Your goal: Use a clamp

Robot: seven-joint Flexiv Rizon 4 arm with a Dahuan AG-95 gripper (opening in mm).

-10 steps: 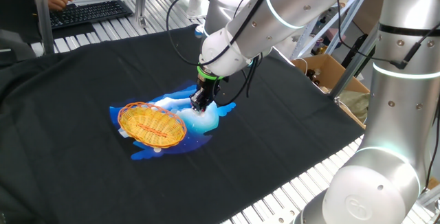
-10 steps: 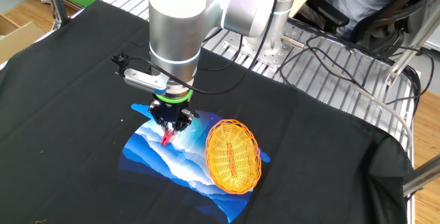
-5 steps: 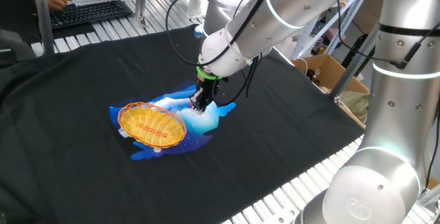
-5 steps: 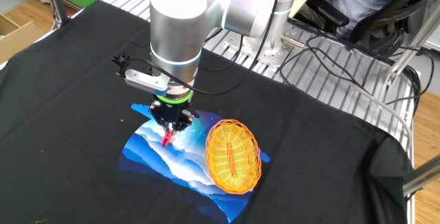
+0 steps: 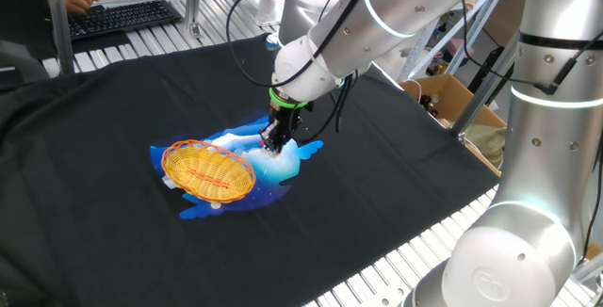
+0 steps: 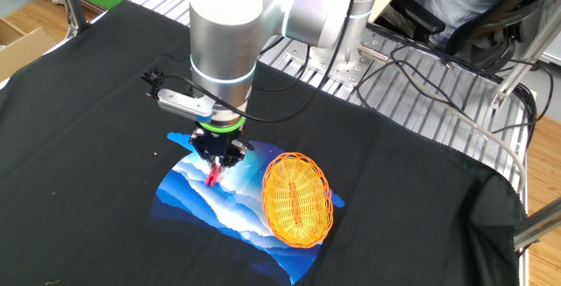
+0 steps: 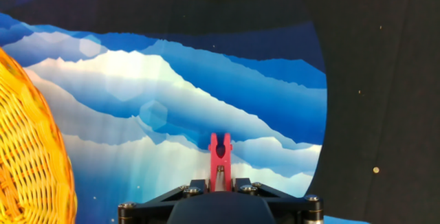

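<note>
The clamp (image 7: pixel 220 157) is a small pink-red plastic clip held between my gripper's fingers, its tip pointing down at the blue-and-white printed cloth (image 7: pixel 179 93). It also shows in the other fixed view (image 6: pixel 213 175). My gripper (image 6: pixel 217 156) is shut on the clamp, hovering just above the cloth; in one fixed view the gripper (image 5: pixel 272 141) is right of the orange woven basket (image 5: pixel 207 169). The basket also shows in the other fixed view (image 6: pixel 298 198) and at the left edge of the hand view (image 7: pixel 27 148).
The black tablecloth (image 5: pixel 377 203) covers the table. A keyboard (image 5: pixel 122 15) and a person's hand lie at the back left. A cardboard box (image 5: pixel 452 100) stands off the right edge. Cables (image 6: pixel 438 84) trail behind the arm's base.
</note>
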